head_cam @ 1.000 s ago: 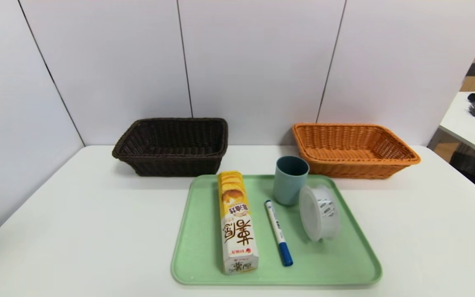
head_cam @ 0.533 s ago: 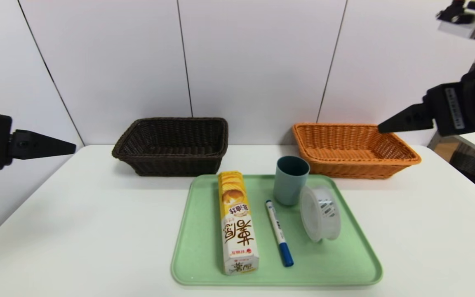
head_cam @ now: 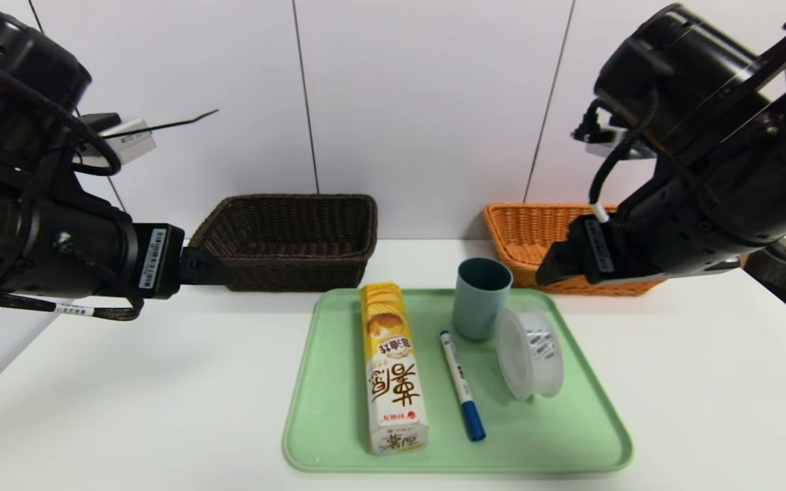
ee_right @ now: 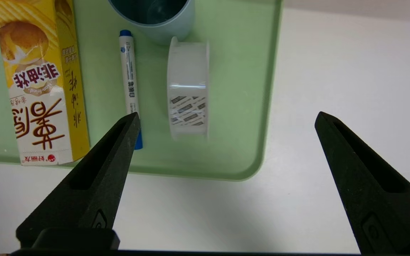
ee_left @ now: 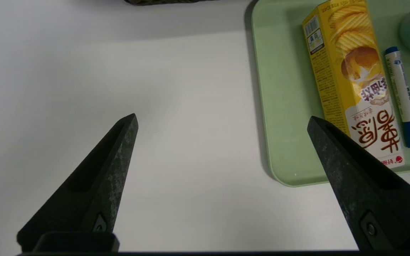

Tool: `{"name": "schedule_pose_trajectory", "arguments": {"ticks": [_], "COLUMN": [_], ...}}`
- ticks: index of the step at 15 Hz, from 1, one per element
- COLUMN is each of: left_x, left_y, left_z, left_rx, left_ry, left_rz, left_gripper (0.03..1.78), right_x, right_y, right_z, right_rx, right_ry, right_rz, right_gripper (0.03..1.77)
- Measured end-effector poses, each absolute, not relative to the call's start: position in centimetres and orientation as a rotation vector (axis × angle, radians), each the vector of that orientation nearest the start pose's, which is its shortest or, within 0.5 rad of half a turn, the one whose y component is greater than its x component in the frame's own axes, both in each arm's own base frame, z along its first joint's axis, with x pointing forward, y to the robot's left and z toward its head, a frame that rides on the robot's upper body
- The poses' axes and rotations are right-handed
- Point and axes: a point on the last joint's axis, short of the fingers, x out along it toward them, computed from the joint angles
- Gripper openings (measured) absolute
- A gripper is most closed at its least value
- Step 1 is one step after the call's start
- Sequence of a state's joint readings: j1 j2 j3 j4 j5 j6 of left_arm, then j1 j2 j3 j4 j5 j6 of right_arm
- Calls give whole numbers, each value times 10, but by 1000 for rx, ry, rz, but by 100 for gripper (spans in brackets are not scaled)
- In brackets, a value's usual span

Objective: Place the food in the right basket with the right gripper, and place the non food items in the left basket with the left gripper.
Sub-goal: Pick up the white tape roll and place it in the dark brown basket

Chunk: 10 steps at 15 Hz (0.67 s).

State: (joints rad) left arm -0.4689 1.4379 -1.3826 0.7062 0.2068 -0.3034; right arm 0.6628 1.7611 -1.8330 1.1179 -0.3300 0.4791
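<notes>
Right now both grippers hang empty with their jaws spread wide. Below and ahead of the left gripper (ee_left: 222,121) lies bare worktop (ee_left: 155,89), with the green tray (ee_left: 279,106) off to its inner side. The right gripper (ee_right: 226,117) hovers over the tray's near corner, with the clear plastic roll (ee_right: 188,89) standing on edge just beyond it, the marker (ee_right: 129,78) and blue cup (ee_right: 155,14) alongside, and the chip box (ee_right: 41,85) lying flat at the far side. The box looks light and stiff but crushable, so a grip across its narrow width near the middle seems best. Beyond the tray sit the dark basket (head_cam: 290,239) and the orange basket (head_cam: 536,232), both apparently empty.
</notes>
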Motion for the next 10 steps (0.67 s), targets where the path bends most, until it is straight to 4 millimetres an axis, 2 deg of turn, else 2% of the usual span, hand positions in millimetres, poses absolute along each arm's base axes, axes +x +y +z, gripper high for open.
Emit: {"name": "schedule_pose_trajectory", "arguments": {"ticks": [6, 10], "left_x": [215, 223], "left_y": [-109, -114], "left_z": [276, 272], "left_rx": [-13, -15], "left_ry": [791, 786], "left_rz": [-144, -146], "left_gripper": [169, 169], "right_x": [248, 259], "right_y": [190, 197], "right_z": [258, 238], "right_rx": [-16, -11], "right_ry": [1091, 1169], "right_rz": [50, 46], "right_gripper": [170, 170]}}
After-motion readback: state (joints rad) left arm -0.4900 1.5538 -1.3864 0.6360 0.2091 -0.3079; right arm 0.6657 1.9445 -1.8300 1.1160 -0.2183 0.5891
